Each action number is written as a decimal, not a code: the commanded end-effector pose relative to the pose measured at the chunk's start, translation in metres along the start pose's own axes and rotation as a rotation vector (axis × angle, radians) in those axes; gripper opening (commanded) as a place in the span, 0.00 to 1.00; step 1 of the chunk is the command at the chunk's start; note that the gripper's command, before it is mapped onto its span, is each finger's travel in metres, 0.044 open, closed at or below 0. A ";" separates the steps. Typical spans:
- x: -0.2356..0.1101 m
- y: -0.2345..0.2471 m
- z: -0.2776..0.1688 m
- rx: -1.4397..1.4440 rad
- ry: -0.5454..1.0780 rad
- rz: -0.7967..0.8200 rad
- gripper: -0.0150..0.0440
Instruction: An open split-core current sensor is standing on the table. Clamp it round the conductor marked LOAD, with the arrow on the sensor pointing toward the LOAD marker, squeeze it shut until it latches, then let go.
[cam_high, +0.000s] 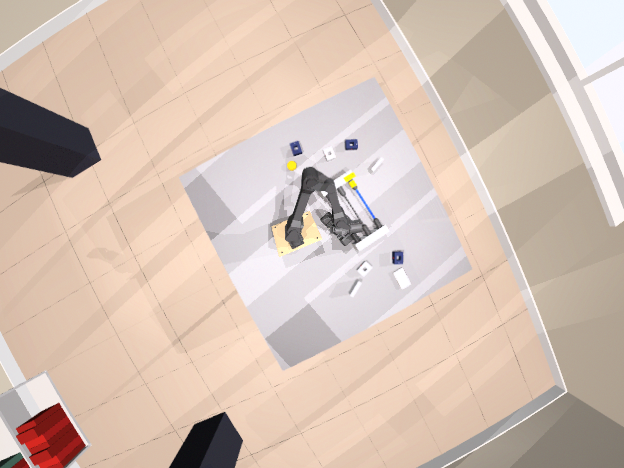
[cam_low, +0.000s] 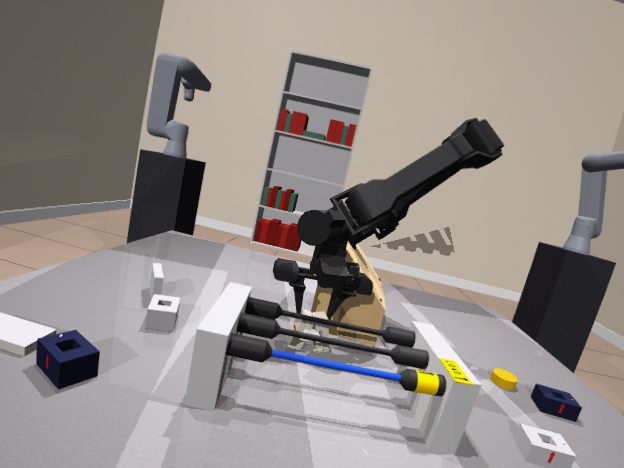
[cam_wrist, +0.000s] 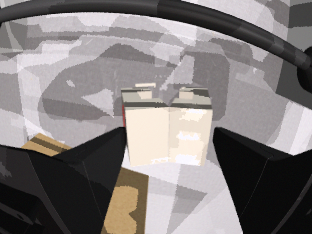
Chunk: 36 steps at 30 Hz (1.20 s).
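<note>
Black gripper (cam_wrist: 170, 151), fingers half closed and apparently touching the boxy cream sensor (cam_wrist: 168, 128), cannot tell if gripped, above glossy grey table (cam_low: 100, 423).

Beige plain walls (cam_low: 504, 75) enclose a floor of light tan wooden tiles (cam_high: 126, 226). A tall grey bookshelf (cam_low: 312, 151) with red and green books stands against the far wall. 2 black box pedestals (cam_low: 163, 196) flank the room. Bright windows (cam_high: 594, 60) line 1 side.
</note>
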<state>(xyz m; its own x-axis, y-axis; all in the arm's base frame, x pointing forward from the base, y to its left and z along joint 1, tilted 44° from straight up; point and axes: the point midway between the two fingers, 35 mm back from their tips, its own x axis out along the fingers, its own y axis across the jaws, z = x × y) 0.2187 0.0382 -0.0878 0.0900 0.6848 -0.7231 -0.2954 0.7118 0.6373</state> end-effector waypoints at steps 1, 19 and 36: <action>0.000 0.000 0.000 -0.002 0.000 -0.001 0.68; -0.055 -0.008 0.004 0.005 0.006 -0.013 0.25; -0.119 -0.003 0.005 -0.036 0.006 0.001 0.25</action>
<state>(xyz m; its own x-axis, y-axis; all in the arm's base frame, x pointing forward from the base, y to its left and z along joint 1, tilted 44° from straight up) 0.2093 -0.0412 -0.0056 0.0846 0.6877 -0.7211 -0.2956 0.7084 0.6409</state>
